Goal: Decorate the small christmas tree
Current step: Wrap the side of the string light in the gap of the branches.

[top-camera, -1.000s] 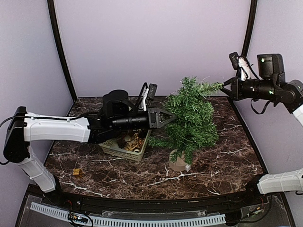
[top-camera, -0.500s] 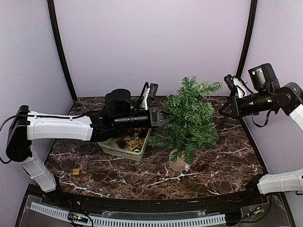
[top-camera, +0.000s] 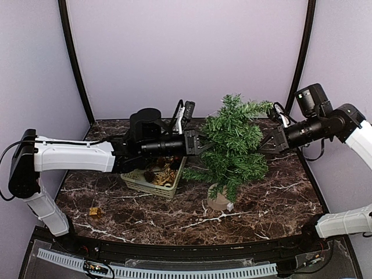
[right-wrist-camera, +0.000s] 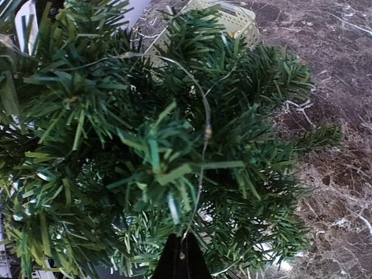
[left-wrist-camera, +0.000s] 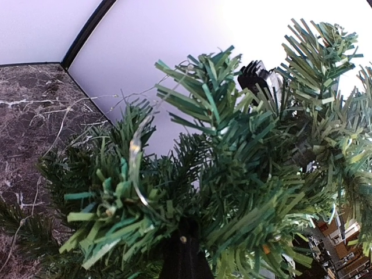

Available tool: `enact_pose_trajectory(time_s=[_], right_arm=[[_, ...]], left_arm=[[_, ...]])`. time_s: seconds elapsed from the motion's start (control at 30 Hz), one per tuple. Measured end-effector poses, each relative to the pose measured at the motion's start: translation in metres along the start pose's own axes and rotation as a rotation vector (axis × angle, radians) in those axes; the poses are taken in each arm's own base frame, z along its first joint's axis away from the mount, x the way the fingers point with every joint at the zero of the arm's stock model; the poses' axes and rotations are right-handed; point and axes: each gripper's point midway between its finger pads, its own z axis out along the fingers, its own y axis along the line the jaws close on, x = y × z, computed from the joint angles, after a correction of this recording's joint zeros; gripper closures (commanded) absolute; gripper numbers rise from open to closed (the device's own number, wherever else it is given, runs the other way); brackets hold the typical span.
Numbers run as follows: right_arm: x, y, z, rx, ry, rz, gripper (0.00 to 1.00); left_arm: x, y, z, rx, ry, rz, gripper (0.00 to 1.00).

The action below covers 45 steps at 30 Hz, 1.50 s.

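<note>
Seen from above, the small christmas tree (top-camera: 235, 145) is stood upright on the marble table (top-camera: 279, 197), just right of the basket (top-camera: 139, 181). It is flanked by the left gripper (top-camera: 209, 143) and the right gripper (top-camera: 263, 145), both closed at its foliage. In the left wrist view, branches threaded with a thin wire (left-wrist-camera: 135, 168) are crowded directly over the shut fingertips. In the right wrist view, the same wire is led down to the shut tips; whether it is pinched cannot be told.
</note>
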Motion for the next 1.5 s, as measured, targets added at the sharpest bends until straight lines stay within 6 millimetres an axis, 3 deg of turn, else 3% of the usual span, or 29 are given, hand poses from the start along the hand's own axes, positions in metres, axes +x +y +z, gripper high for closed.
enact_pose_trajectory(time_s=[0.6,0.83,0.97,1.07,1.2,1.5], right_arm=[[-0.016,0.021,-0.001,-0.108,-0.043,0.007,1.0],[0.003,0.018,0.016,-0.131,0.023,0.024,0.99],[0.006,0.016,0.019,-0.125,0.034,0.033,0.84],[0.006,0.015,0.017,-0.118,0.028,0.03,0.72],[0.003,0.014,0.012,-0.091,0.007,0.021,0.59],[-0.01,0.015,-0.014,0.003,-0.057,-0.032,0.48]], left_arm=[[-0.002,-0.005,0.0,0.016,0.004,0.011,1.0],[-0.003,-0.005,0.0,0.016,0.004,0.011,0.99],[-0.003,-0.005,0.0,0.016,0.005,0.015,0.91],[-0.003,-0.004,0.0,0.016,0.004,0.032,0.73],[-0.004,-0.003,-0.002,0.005,-0.002,0.047,0.61],[-0.022,-0.023,-0.036,-0.009,-0.072,0.106,0.44]])
